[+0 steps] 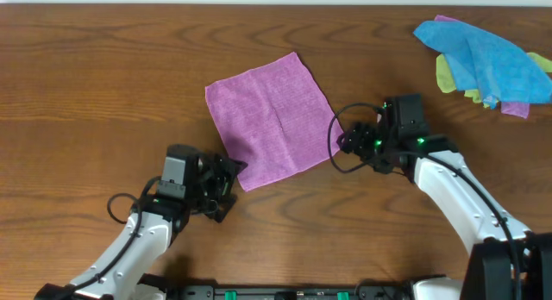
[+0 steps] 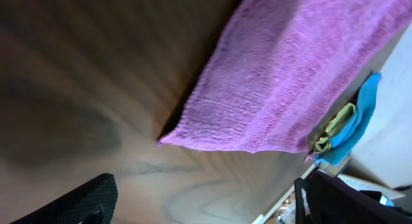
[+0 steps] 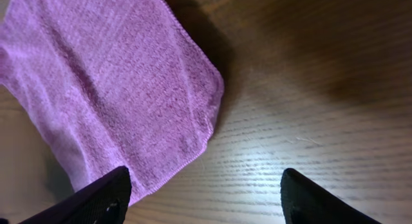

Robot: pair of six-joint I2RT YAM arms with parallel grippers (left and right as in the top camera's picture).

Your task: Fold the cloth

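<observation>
Between the left gripper (image 1: 228,181) and right gripper (image 1: 344,141) lies one cloth (image 1: 272,119).

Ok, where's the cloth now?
Overhead, the cloth lies flat mid-table, its near corner by the left gripper, its right corner by the right gripper.

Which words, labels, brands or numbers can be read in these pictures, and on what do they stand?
None can be read. The lilac cloth, the blue cloth and the wooden table bear no text; the right arm shows only small green lights, no letters.
</observation>
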